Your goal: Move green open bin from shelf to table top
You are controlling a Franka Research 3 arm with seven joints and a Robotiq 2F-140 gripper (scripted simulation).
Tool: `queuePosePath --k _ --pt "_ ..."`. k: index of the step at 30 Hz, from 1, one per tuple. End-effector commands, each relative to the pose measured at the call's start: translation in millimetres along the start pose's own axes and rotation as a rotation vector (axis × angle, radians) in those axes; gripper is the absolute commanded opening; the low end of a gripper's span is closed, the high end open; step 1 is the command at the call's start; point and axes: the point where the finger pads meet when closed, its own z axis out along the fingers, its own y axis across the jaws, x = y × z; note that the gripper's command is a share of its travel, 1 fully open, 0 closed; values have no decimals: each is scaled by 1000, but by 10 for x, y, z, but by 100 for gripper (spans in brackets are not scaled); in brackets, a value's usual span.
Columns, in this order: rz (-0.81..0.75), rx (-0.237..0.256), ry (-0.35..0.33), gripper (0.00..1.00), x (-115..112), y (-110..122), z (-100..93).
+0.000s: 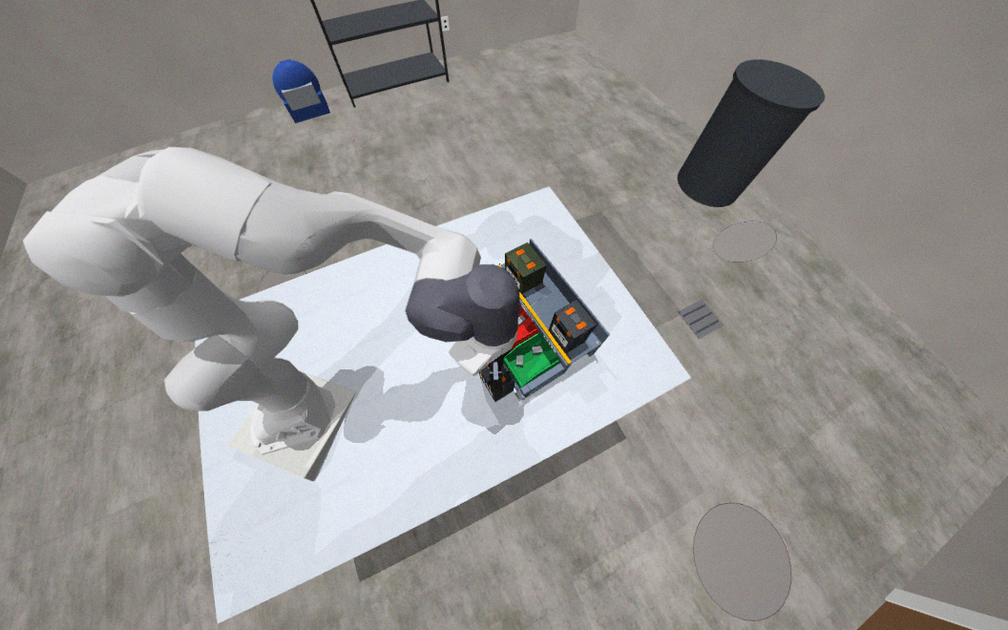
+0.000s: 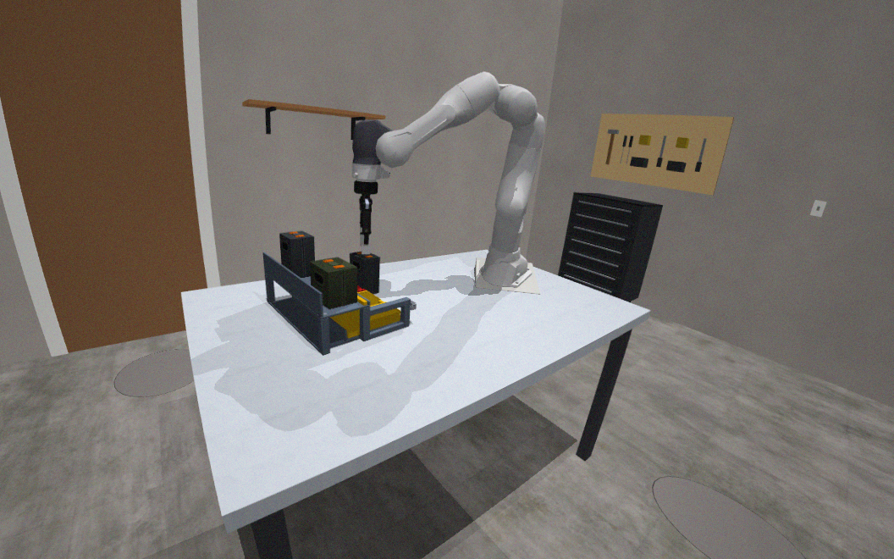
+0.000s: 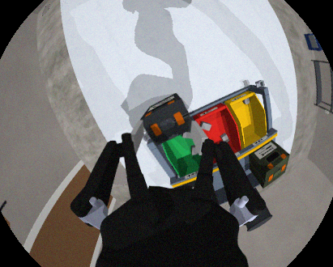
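End effector [image 1: 495, 371] [image 2: 365, 246] [image 3: 167, 127] spread partway, above a black case [image 1: 503, 386] [image 2: 367, 273] [image 3: 165, 122], green open bin [image 1: 533, 363] [image 3: 181, 157] on the shelf [image 1: 545, 387] [image 2: 301, 288] [image 3: 268, 107].

- Green open plastic-looking bin [image 1: 536, 367] [image 3: 181, 157], beside the red one: smooth.
- Red open plastic-looking bin [image 1: 524, 331] [image 3: 223, 129]: smooth.
- Blue-grey metal-looking shelf frame [image 1: 546, 386] [image 2: 325, 335] [image 3: 160, 159] around the red bin: matt.
- White rectangular table top [image 1: 414, 477] [image 2: 437, 361] [image 3: 239, 44] beneath the red bin: matt.
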Motion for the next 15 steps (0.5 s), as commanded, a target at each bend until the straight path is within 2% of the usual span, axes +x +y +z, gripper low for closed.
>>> queuePosePath --k 1,4,8,15 --pt "-81 -8 -4 57 1 5 2" --pt "-72 -3 -1 57 1 -2 0" --pt "-279 -10 -5 57 0 6 2" --pt "-279 -10 -5 57 0 6 2"
